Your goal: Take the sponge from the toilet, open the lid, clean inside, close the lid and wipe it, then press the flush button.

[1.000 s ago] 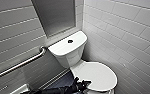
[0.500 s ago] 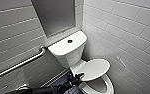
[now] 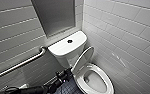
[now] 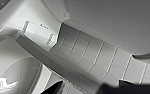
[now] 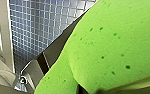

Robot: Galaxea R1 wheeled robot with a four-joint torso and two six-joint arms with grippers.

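Here, smooth white oval lid tilted up, pitted green sponge.

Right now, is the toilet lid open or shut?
Open. The lid stands raised, tilted back toward the tank, and the seat ring and bowl beneath it are uncovered.
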